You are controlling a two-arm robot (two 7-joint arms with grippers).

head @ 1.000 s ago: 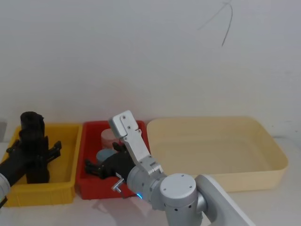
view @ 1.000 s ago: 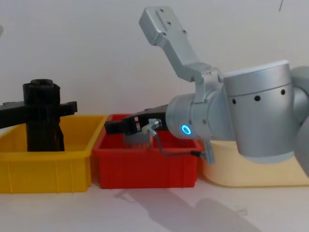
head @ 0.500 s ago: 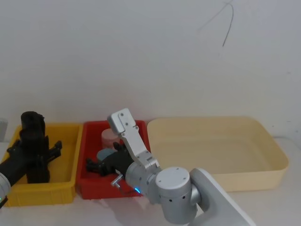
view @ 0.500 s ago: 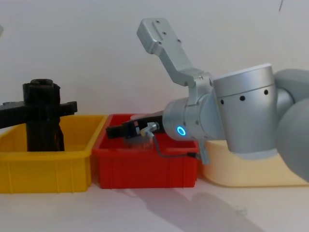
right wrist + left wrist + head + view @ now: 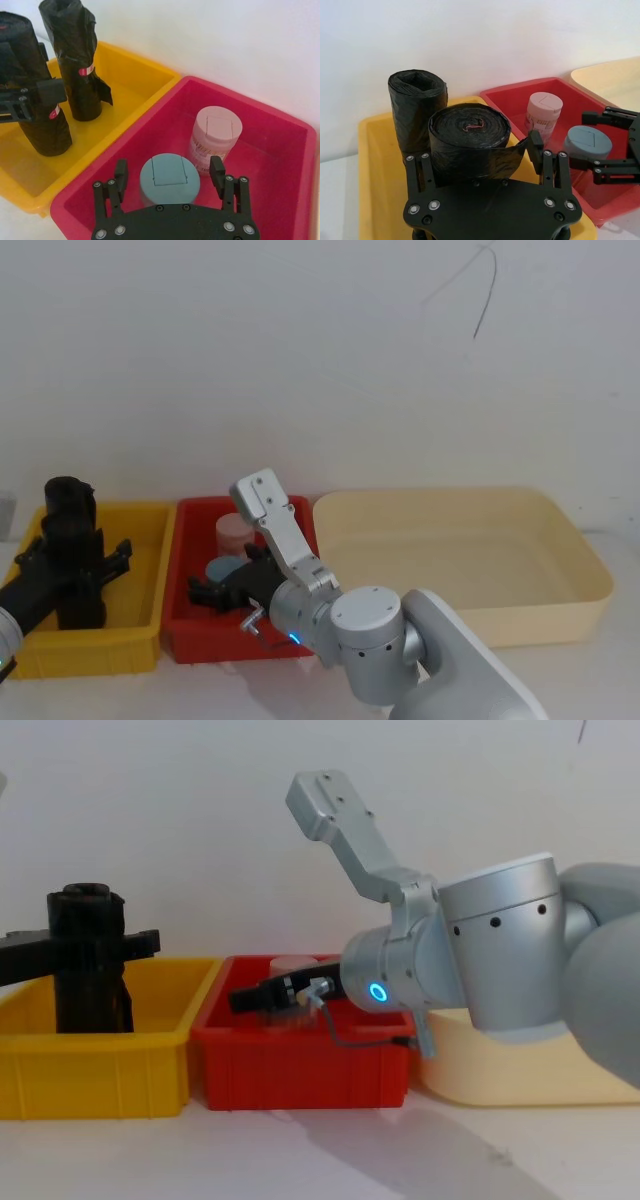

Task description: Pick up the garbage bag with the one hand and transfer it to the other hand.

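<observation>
Two black garbage bag rolls stand upright in the yellow bin (image 5: 140, 625). My left gripper (image 5: 477, 155) is open around the nearer garbage bag (image 5: 470, 137), one finger on each side; from the head it sits at the far left (image 5: 70, 562), and from the chest too (image 5: 88, 945). The other roll (image 5: 75, 60), with a red mark, stands free just behind it. My right gripper (image 5: 169, 175), on the arm with the blue ring light (image 5: 377, 991), hangs open over the red bin (image 5: 260, 210), above a blue-grey jar (image 5: 169, 180). It holds nothing.
The red bin (image 5: 185, 635) stands next to the yellow one and holds a pink jar (image 5: 216, 132) and the blue-grey jar. A large cream tray (image 5: 590, 590) lies to the right. A white wall rises close behind the bins.
The right arm has shifted a little, and its gripper has drawn slightly back over the red bin. The left gripper and its roll have not moved.
</observation>
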